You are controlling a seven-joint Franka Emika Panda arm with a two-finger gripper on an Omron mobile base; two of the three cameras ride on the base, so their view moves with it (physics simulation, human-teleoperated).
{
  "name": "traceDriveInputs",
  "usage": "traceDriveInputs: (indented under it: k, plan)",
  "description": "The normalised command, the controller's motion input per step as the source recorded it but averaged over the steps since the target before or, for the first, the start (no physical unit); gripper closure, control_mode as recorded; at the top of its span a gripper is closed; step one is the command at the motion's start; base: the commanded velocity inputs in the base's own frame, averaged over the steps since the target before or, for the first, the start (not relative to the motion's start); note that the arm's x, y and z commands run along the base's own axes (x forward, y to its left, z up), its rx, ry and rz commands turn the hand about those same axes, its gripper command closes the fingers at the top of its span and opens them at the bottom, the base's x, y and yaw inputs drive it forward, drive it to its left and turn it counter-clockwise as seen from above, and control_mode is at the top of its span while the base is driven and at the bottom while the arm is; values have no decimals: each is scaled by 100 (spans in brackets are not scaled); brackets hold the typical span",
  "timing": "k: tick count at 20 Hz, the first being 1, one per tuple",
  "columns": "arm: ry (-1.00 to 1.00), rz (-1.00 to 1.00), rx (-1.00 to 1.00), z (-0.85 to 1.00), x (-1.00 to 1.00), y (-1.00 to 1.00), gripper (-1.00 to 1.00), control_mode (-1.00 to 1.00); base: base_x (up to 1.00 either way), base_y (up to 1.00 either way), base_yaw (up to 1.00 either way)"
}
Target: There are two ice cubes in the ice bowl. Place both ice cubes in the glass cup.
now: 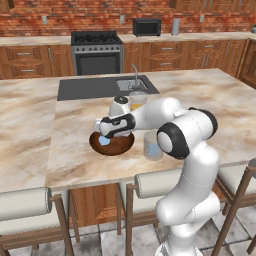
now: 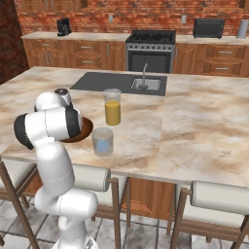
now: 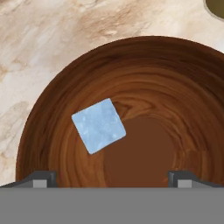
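The dark wooden ice bowl (image 1: 123,148) sits on the marble island counter, partly hidden behind my arm in the right base view (image 2: 87,127). One pale blue ice cube (image 3: 99,125) lies inside it, left of the bowl's centre (image 1: 104,140). My gripper (image 1: 101,132) hangs open just above the bowl (image 3: 166,87), its fingertips (image 3: 41,179) standing wide apart with nothing between them. To the bowl's right stands the short clear glass cup (image 1: 153,145), and a second ice cube (image 2: 102,144) rests inside this cup (image 2: 102,133).
A taller glass with orange liquid (image 2: 112,107) stands behind the cup, close to my forearm (image 1: 137,99). Further back lie the dark sink panel (image 1: 85,87) and its tap (image 1: 135,75). Padded stools (image 1: 25,202) line the counter's near edge.
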Motion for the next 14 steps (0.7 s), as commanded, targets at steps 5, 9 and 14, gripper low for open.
traceDriveInputs:
  k: [5,9,14]
  plan:
    - [0,0,-3,-23,24,14,-100,-100,0,0,0]
    - [0,0,-3,-19,26,17,-100,-100,0,0,0]
    - [0,0,-3,-19,24,6,-100,-100,0,0,0]
